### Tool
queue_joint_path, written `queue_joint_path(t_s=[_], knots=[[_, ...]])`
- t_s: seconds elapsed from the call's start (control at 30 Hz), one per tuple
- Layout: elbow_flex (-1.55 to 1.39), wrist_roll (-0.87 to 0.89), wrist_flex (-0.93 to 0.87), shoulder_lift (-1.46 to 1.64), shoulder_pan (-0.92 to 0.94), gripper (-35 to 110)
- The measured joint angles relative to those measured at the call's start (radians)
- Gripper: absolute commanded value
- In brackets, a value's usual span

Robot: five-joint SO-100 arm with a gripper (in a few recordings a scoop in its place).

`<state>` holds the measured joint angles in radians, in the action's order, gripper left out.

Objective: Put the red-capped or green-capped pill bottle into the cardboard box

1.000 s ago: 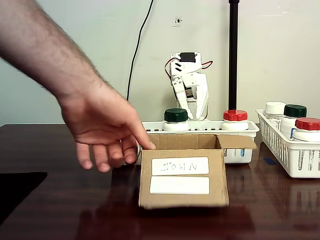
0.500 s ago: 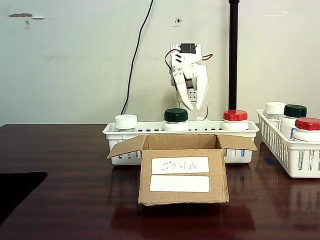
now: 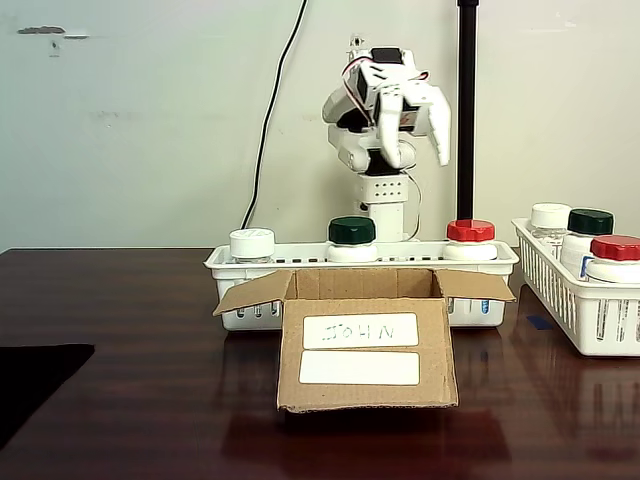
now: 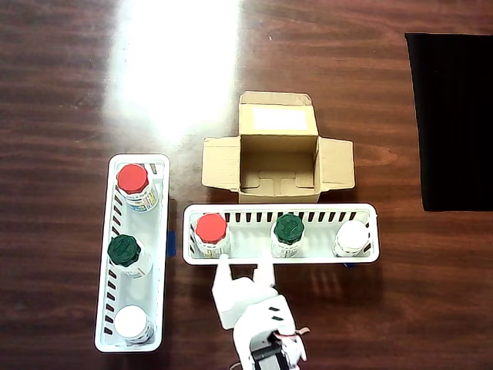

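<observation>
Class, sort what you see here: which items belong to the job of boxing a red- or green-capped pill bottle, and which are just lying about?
Part of the job:
- pill bottle, red cap, in the near basket
- cardboard box, open, empty
- end effector, open, empty

Lying about:
- white-capped bottle, same basket
- side basket with three more bottles
- black mat

The fixed view was set low at table height in front of the small brown corrugated cardboard box [image 3: 367, 345], facing the pale wall with the white arm behind. The overhead view was aimed straight down on the dark wooden table [image 4: 69, 92], the arm at its lower edge. The box [image 4: 278, 158] and the long white slotted plastic basket [image 3: 225, 262] [image 4: 189, 254] were shared by both views.
</observation>
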<state>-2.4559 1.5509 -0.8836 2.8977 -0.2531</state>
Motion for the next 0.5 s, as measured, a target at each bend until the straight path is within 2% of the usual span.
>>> queue_joint_path(t_s=[0.33,0.5], knots=[[0.026,-0.025,0.247,-0.216,-0.087,50],[-0.002,0.009,0.281,-0.225,-0.072,50]])
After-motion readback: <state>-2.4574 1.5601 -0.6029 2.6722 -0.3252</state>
